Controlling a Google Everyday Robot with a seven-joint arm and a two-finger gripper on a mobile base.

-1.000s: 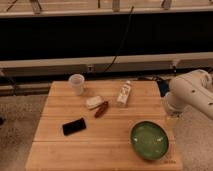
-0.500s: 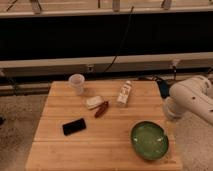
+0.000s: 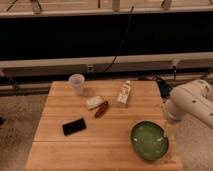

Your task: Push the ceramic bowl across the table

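Green ceramic with a darker rim and a paler, shiny inside, the ceramic bowl sits upright on the pale wooden surface, near its front right corner and just short of the right edge. Everything else lies up and to the left of the bowl. There is a slim reddish-brown item, lying at a slant. A small white packet sits just beyond that and seems to touch it, though contact is hard to tell. A white carton stands closest to the bowl, almost straight behind its left rim. A black phone lies flat, well apart from the bowl to the left and roughly level with its far rim. A translucent plastic cup stands farthest from the bowl, near the back left part of the surface. The robot's bulky white arm reaches in to the right of the bowl and above it. The hand is at the arm's lower end, just beside the bowl's right rim by the edge of the surface. I cannot tell whether the hand is released or clenched, or whether it touches the bowl.
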